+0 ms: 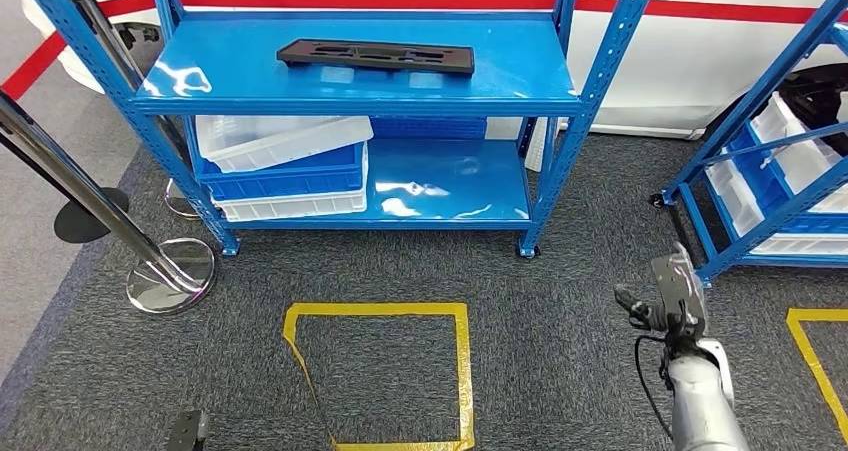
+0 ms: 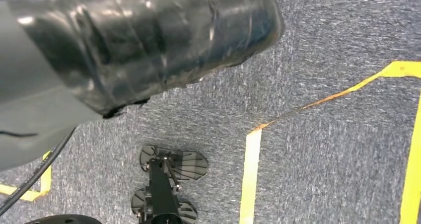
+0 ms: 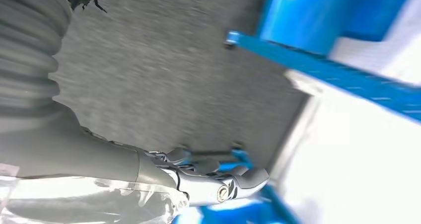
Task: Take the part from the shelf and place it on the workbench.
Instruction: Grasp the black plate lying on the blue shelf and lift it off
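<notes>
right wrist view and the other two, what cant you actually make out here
- Right wrist view: motion blur smears the blue shelf frame, but the right hand is sharp.
- Left wrist view: part of the robot's body is a dark close-up mass, the left hand's fingers unreadable.
- Head view: the black part on the shelf is too small to identify its cutouts; the bins hide their contents.

**Three cameras, one carpeted bay**

The head camera looks forward and down from high on the robot at a blue shelf (image 1: 370,101) far ahead and yellow floor tape (image 1: 462,371) on the near grey carpet (image 1: 560,301). The left wrist camera faces the carpet (image 2: 322,45) and tape (image 2: 250,169) closely. The right wrist camera, blurred, sits low beside blue racking (image 3: 317,67), sharing the carpet (image 3: 164,75).
</notes>
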Robot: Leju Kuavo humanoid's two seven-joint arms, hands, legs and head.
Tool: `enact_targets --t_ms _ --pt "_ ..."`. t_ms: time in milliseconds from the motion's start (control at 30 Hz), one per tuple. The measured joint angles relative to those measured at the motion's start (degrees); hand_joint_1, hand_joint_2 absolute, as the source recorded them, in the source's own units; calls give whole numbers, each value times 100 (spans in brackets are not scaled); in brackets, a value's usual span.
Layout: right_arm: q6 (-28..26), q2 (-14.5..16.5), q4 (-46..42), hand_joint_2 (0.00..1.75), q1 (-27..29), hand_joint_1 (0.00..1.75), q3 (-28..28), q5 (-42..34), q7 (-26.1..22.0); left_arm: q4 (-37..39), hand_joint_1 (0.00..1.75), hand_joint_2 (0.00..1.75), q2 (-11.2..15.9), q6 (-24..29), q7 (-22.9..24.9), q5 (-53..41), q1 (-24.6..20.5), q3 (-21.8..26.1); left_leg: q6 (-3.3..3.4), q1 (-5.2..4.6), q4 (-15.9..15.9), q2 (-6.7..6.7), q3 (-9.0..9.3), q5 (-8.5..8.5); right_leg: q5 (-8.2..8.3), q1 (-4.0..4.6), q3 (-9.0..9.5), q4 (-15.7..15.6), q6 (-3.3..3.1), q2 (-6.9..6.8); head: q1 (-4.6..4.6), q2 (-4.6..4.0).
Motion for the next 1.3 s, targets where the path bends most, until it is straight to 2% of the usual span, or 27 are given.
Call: enact_targets --t_ms 200,467,1300 --pt "-11 -33 -654 175 -529 0 883 125 334 46 0 0 27 5 -8 -3 -71 -144 -3 0 0 -6 -3 5 0 1 -1 3 0 -5 1 0" --pt "284 5 -1284 175 -1270 0 2261 609 640 114 0 0 47 7 -16 -31 -166 -374 -8 1 0 -26 -13 15 0 2 -5 8 0 -25 0 0" --pt "1348 761 -2301 175 -3632 0 6448 1947 1230 290 0 0 46 -56 -170 24 -424 -1091 -13 3 0 -48 -28 26 -1 2 -22 17 -2 -40 1 0"
